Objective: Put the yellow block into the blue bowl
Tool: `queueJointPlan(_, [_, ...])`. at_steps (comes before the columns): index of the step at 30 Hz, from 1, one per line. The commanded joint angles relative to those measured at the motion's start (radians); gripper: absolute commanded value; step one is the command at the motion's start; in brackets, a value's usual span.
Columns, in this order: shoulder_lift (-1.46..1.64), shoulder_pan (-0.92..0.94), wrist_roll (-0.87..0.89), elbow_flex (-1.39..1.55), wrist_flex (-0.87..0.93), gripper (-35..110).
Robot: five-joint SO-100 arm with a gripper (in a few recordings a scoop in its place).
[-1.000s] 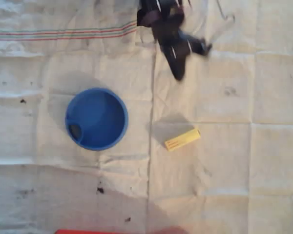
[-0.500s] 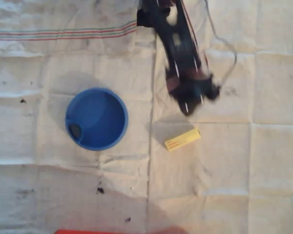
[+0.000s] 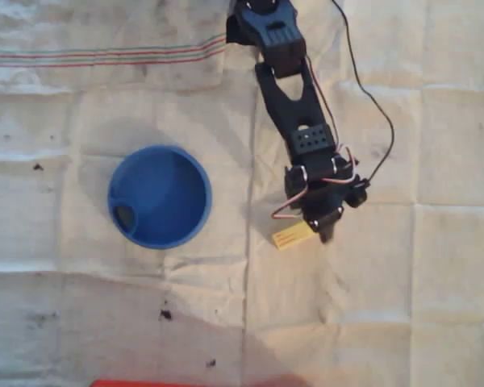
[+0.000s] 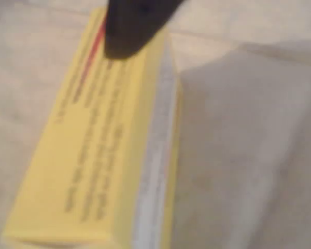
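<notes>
One yellow block [image 4: 98,155]: pale rectangular bar, red printed lines on its top face, lying on cloth [image 3: 403,282]. Gripper [image 3: 323,230] directly above; jaw partly open.

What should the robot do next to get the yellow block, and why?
Probably close the pincer on the block. In the overhead view the pincer is down over the block's right end, and in the wrist view a dark finger sits right at it. The block lies on the cloth, apart from the bowl.
</notes>
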Motion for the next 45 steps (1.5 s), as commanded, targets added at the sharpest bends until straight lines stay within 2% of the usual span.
queueJointPlan(1, [0.020,0.005,0.020,-0.098,0.026,25])
queueJointPlan(10, [0.009,0.014,0.020,-0.097,0.078,25])
queueJointPlan(25, [-0.101,0.089,0.003,-0.112,0.064,25])
queueJointPlan(33, [-0.106,0.089,0.003,-0.110,-0.049,24])
queueJointPlan(41, [-0.110,0.083,0.003,-0.098,-0.120,5])
queueJointPlan(45, [-0.137,0.091,0.003,-0.103,-0.126,0])
